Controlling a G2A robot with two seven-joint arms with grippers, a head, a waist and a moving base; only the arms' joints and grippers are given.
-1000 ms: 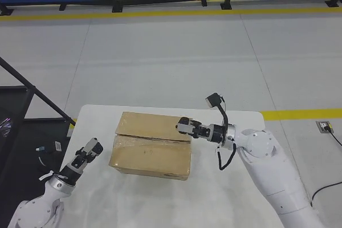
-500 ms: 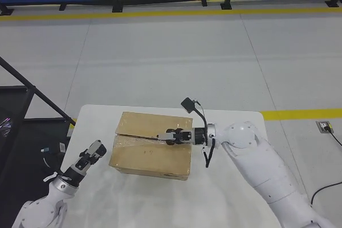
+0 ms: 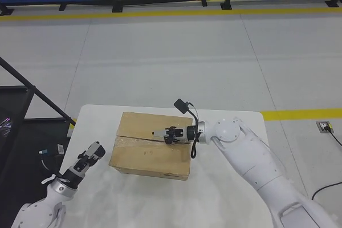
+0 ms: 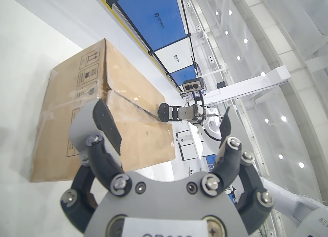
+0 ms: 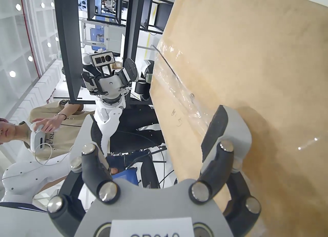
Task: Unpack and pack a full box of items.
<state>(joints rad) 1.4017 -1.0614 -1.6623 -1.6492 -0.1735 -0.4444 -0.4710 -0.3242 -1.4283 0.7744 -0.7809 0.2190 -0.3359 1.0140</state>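
The taped box [image 3: 151, 154] was seen shut on the table [image 3: 216, 194], with the right gripper [image 3: 170, 135] held wide and empty on its seam [image 3: 139, 138] and the left gripper [image 3: 94, 149] likewise beside it; opening was judged in hand, with tape-splitting needed next.

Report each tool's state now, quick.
Left tool: open, empty, beside the box.
Right tool: open, empty, over the box top.

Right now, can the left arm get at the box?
Probably yes: the left gripper is open beside the box, with only bare table between them. The right gripper sits at the top seam, away from that side.
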